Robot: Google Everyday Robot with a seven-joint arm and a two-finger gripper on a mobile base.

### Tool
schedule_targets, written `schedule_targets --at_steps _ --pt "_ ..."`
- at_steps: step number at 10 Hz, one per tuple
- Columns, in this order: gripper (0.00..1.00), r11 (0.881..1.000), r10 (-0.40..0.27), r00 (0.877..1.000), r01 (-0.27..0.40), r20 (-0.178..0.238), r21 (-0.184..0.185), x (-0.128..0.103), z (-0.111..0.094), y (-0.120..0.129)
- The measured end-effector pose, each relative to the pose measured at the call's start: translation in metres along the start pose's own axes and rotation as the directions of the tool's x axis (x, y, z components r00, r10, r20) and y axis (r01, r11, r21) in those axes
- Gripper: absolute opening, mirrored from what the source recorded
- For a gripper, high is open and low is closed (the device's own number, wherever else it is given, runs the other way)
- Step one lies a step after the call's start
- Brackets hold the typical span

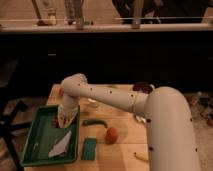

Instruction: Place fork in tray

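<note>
The gripper (64, 119) is hung low over the tray (35, 150), at its upper right corner, a position suited to releasing inside the rim. The fork cannot be made out. The tray is set at the surface's (125, 150) left edge.

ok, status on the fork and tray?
Gripper low over tray, near its right rim. Fork not discernible. White napkin lying in tray below gripper.
</note>
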Motion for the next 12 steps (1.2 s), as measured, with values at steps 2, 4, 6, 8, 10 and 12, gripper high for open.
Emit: schedule_targets --at_steps 2,4,6,8,10,12 --pt "0.04 1.0 0.0 1.0 0.0 0.0 0.0 0.0 0.0 -0.0001" --pt "0.0 1.0 0.0 1.0 0.0 0.0 0.0 0.0 0.0 0.0" --pt "0.14 1.0 0.0 1.0 0.0 0.0 0.0 0.0 0.0 0.0" --pt "0.37 1.0 0.001 1.0 -0.001 0.0 0.0 0.0 0.0 0.0" --pt "0.55 1.0 0.001 1.0 -0.001 0.0 0.0 0.0001 -0.0001 0.0002" --pt "0.74 1.0 0.001 1.0 -0.001 0.0 0.0 0.0001 -0.0001 0.0002"
